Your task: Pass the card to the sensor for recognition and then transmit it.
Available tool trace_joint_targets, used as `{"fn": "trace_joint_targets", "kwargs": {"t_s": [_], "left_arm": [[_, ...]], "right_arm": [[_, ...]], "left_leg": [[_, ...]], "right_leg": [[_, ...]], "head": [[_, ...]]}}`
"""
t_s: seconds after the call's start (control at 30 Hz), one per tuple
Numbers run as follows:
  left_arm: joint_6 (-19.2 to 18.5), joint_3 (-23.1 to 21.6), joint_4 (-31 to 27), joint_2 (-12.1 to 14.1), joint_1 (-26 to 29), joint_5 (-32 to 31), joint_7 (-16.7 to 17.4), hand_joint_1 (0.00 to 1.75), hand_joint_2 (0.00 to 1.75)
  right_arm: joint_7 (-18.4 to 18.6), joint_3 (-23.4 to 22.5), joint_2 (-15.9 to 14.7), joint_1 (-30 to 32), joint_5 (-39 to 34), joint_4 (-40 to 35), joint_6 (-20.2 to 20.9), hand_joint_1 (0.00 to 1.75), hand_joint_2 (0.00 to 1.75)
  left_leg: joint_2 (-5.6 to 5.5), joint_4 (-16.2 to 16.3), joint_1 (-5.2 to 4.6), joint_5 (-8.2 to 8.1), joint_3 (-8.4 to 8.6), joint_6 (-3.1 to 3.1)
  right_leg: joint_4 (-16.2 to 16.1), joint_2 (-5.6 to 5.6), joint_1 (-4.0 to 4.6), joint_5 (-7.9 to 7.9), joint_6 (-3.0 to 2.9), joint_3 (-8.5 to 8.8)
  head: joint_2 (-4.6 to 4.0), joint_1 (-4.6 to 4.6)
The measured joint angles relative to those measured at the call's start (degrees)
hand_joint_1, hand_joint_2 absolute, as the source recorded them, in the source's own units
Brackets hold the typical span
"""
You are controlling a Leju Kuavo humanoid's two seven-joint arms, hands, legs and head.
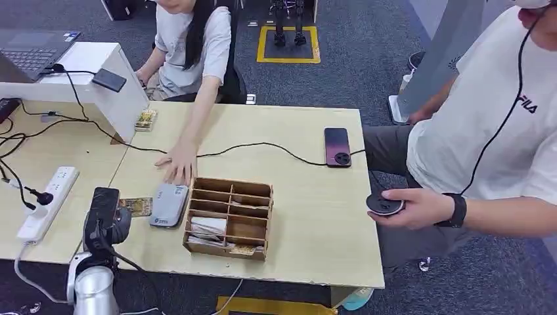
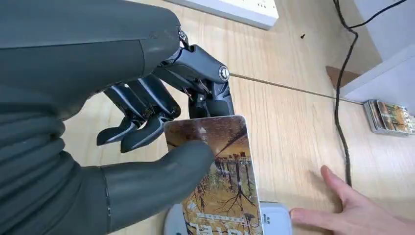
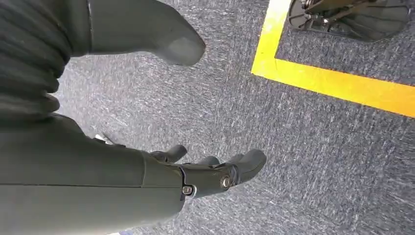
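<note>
While the left robot hand (image 2: 147,147) pinches the card (image 2: 220,181) — its print unreadable.

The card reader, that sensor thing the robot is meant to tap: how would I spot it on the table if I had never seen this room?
Find the wooden compartment box near the front edge of the light wooden table. Directly beside it, toward the white power strip, lies the card reader. It is a flat grey pad with rounded corners, and the left hand holds a picture card beside it.
</note>
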Motion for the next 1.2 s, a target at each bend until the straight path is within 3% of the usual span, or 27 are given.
{"fn": "trace_joint_targets", "kwargs": {"t_s": [0.77, 0.9, 1.0, 1.2], "left_arm": [[0.3, 0.0, 3.3, -0.4, -1.4, -3.7, 0.0, 1.75, 1.75], [2.6, 0.0, 4.1, -0.5, -1.4, -9.6, 0.0, 1.75, 1.75], [6.5, -0.3, 4.5, -1.1, -1.5, -18.2, 0.6, 1.75, 1.75], [7.1, -0.7, 5.1, -2.2, -1.7, -23.8, 0.7, 1.75, 1.75]], "right_arm": [[-0.1, 1.4, 0.0, 0.0, 0.0, 0.0, 0.0, 0.0, 1.75], [-0.1, 1.4, 0.0, 0.0, 0.0, 0.0, 0.0, 0.0, 1.75], [0.0, 1.4, 0.0, 0.0, -0.2, 0.0, -0.2, 0.0, 1.75], [0.1, 1.4, 0.0, 0.0, -0.1, 0.0, -0.2, 0.0, 1.75]], "left_leg": [[0.0, 0.0, 0.0, 0.0, -0.01, 0.0], [0.0, 0.0, 0.0, 0.0, 0.0, 0.0], [0.0, 0.0, -0.01, 0.0, 0.01, 0.0], [0.01, 0.0, -0.01, 0.0, 0.02, 0.0]], "right_leg": [[0.0, 0.0, 0.0, 0.0, 0.0, 0.0], [0.0, 0.0, 0.0, 0.0, 0.0, 0.0], [0.0, 0.0, -0.01, 0.0, 0.0, 0.0], [0.0, 0.01, -0.01, 0.0, 0.0, 0.0]], "head": [[0.0, 0.0], [0.0, 0.02], [0.0, 0.0], [0.0, 0.02]]}}
